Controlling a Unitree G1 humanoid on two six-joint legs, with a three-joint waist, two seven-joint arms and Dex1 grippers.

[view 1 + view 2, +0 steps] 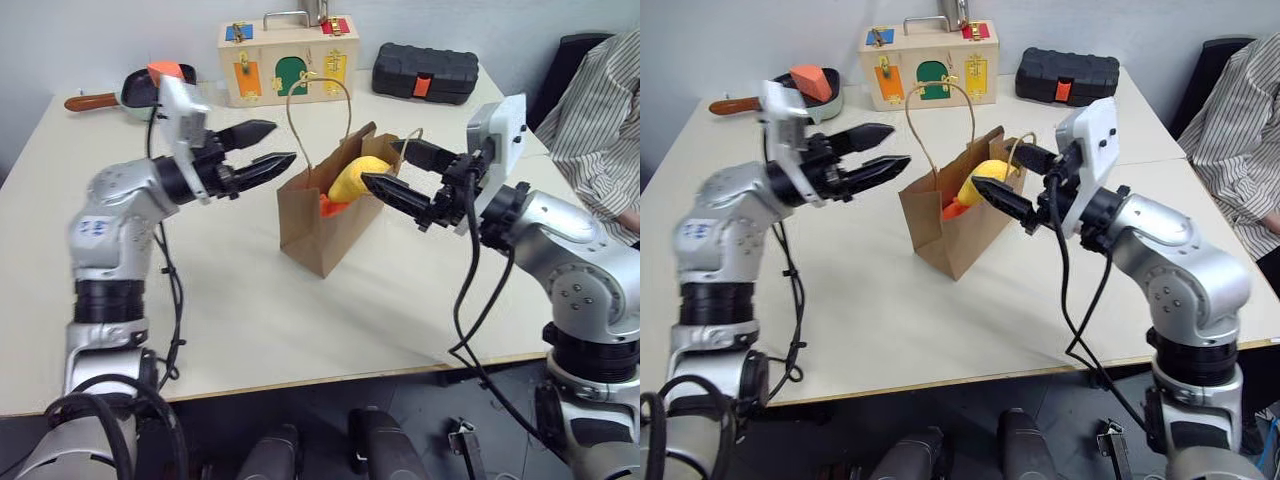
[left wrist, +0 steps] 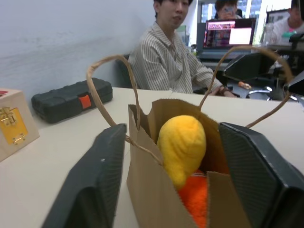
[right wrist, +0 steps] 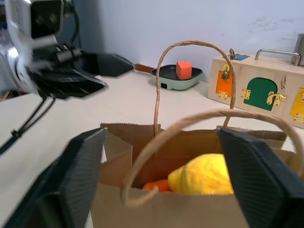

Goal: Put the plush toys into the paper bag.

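We see the desk [image 1: 250,330] carrying the paper bag [image 1: 322,228] upright near its middle, the yellow plush toy [image 1: 358,176] and orange plush toy [image 1: 332,206] inside it. The left gripper [image 1: 262,147] and right gripper [image 1: 398,168] flank its mouth, released and empty. A finger catching a cord handle [image 1: 318,112] could topple the bag.

A brown paper bag [image 1: 325,222] stands upright mid-table, its mouth blocked by a yellow plush toy [image 1: 357,178] and two cord handles [image 1: 318,110] arching above. Bare table [image 1: 230,300] surrounds it. A wooden box [image 1: 288,62] and black case [image 1: 425,72] line the far edge.
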